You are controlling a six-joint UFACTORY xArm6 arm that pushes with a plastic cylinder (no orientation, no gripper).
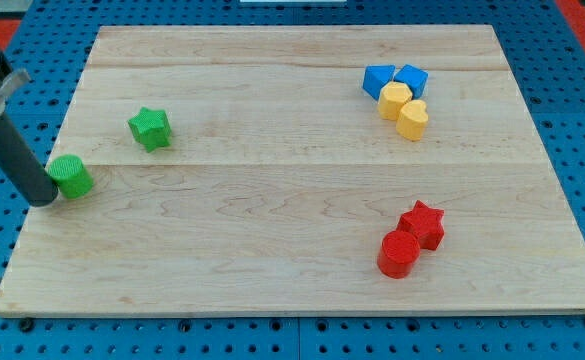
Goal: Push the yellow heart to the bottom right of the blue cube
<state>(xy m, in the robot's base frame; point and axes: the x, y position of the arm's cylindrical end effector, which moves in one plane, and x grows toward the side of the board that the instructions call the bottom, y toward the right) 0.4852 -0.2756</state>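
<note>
Far left of the view: my tip [44, 200], the end of a plain dark rod with no jaws to open or close, sits on the table [272, 280] touching or just beside the green cylinder [72, 177], on that block's left. A green star [150, 128] is near, up and to the right. Middle of the table is bare pale wood with lengthwise grain and visible plank seams. Lower right: red cylinder [399, 253] touching a red star [423, 223]. Upper right cluster: a blue block [377, 80] of unclear shape, the blue cube [411, 79] just right of it, a yellow block [395, 100] below them, and the yellow heart [413, 119] lowest, pressed against that yellow block. Which yellow is the heart is hard to tell; the lower one looks lobed. Step judged: approach only, tool well apart from the target. The heart already lies roughly below the cube, so next probably means crossing the table, coming in on the heart's left and nudging it rightward without dragging its yellow neighbour. Blocks look matte, chunky and light enough to slide.
</note>
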